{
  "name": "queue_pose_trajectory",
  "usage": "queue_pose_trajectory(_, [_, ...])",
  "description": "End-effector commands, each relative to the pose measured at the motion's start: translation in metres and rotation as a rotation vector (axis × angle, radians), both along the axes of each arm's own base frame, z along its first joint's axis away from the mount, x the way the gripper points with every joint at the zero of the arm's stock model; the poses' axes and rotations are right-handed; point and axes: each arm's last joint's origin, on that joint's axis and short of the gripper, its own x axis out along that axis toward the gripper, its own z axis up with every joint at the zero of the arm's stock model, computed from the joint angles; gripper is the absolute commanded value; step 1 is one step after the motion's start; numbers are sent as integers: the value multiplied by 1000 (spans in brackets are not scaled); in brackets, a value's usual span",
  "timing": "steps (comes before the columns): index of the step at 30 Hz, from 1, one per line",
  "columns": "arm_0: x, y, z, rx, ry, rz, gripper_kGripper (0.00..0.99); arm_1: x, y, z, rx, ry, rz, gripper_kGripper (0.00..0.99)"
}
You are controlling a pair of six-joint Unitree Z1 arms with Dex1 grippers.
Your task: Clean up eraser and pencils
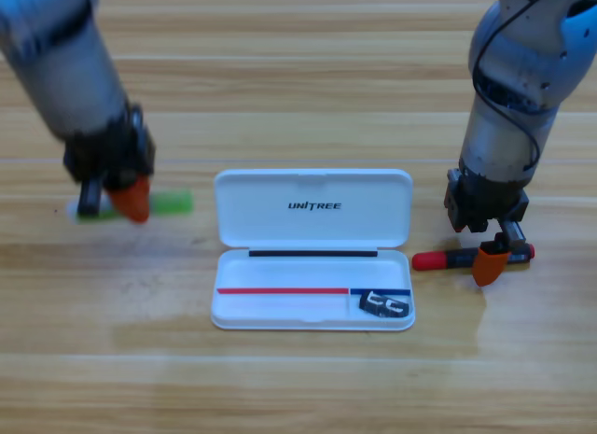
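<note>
Your left pincer [126,203] grips the green pencil [170,203]; right pincer [494,257] is open over the red pencil [448,259]; eraser [384,305] lies in the case [312,219].

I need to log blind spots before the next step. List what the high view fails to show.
- Left gripper: it covers the middle of the green pencil; grip not visible.
- Right gripper: it covers part of the red pencil; contact unclear.
- Eraser in the case: its marks are too small to read.
</note>
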Motion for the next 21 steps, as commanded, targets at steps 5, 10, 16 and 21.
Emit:
queue_pose_trajectory(5, [-16,-38,23,-10,-18,-87,0,14,-6,-53,-32,119,1,0])
queue_pose_trajectory(10, [-22,-52,22,-11,-14,-106,0,15,-4,-52,-27,115,3,0])
queue_pose_trajectory(16, [-25,-63,21,-25,-9,-123,0,16,-6,-51,-25,116,-4,0])
queue_pose_trajectory(21, [-28,-78,16,-29,-1,-149,0,17,-8,-42,-7,103,-9,0])
